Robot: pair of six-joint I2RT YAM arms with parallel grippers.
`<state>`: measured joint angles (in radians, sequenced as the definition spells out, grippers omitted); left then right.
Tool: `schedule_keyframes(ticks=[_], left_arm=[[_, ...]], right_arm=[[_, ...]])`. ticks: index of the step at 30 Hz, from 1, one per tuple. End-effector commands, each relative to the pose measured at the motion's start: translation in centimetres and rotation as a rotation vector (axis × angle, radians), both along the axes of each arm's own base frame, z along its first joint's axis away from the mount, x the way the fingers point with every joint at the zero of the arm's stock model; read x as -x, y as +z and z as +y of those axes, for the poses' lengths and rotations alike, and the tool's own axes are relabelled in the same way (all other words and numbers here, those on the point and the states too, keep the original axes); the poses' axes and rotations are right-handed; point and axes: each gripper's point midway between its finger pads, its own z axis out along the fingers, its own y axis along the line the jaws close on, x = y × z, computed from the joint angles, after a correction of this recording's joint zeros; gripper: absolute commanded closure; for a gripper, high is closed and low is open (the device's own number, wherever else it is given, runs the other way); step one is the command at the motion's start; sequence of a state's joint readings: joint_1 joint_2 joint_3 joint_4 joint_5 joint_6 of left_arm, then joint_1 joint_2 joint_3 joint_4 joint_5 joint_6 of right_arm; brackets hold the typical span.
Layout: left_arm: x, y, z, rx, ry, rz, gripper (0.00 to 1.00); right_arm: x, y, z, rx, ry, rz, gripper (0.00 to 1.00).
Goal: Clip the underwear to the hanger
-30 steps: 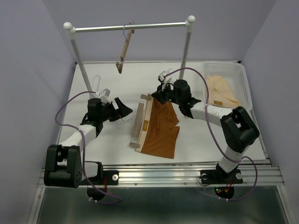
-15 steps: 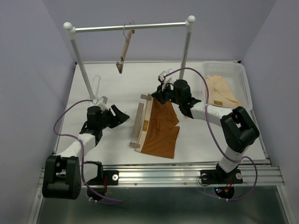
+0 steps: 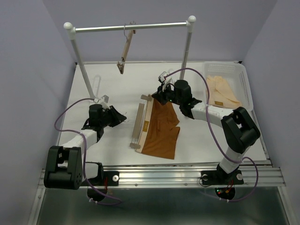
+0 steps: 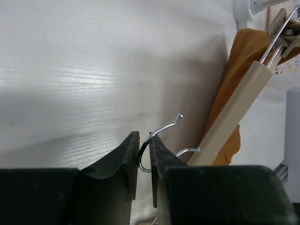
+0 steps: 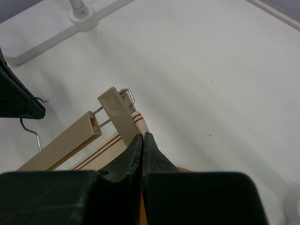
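Observation:
The hanger (image 3: 138, 123), a light-wood bar, lies on the table beside the rust-brown underwear (image 3: 161, 133). My left gripper (image 3: 121, 116) is at the hanger's left side. In the left wrist view its jaws (image 4: 144, 140) are shut on the wire hook (image 4: 164, 129), with the bar (image 4: 236, 110) and the underwear (image 4: 241, 47) beyond. My right gripper (image 3: 154, 98) is at the bar's far end. In the right wrist view it (image 5: 142, 137) is shut on the underwear's striped waistband tip (image 5: 139, 119), right against the end clip (image 5: 115, 110).
A second hanger (image 3: 125, 51) hangs tilted from the steel rail (image 3: 131, 27) on white posts at the back. A white basket (image 3: 243, 84) at the right rear holds pale cream garments (image 3: 221, 91). A post's base (image 5: 61, 28) lies near the hanger's far end.
My left gripper, wide open a second ago, has moved slightly down and toward the front and closed around the hanger's wire hook. The right arm, hanger and underwear have stayed put.

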<state>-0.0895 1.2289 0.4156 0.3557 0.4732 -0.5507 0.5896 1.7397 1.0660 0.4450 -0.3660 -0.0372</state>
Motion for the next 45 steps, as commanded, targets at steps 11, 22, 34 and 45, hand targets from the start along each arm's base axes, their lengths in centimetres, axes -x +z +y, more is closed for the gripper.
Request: schedule_keyframes(ticks=[11,22,34,45], left_arm=[[-1.7,8.8,0.4,-0.008,0.091,-0.257,1.00],[-0.7,13.7,-2.0,-0.074,0.172,-0.256,1.00],[-1.8,14.8,-3.9,-0.097,0.354,-0.103,1.00],[-3.0,15.4,-5.1,-0.114,0.472,-0.026,1.00]], right_arm=[[-1.5,2.2,1.5,-0.019,-0.017,0.039,0.92],[-0.5,-1.9,4.6,0.133,-0.139,0.238,0.36],[4.1,-0.1,2.0,-0.016,-0.370,0.389,0.00],[8.2,1.5,2.6,0.031,-0.297,0.260,0.00]])
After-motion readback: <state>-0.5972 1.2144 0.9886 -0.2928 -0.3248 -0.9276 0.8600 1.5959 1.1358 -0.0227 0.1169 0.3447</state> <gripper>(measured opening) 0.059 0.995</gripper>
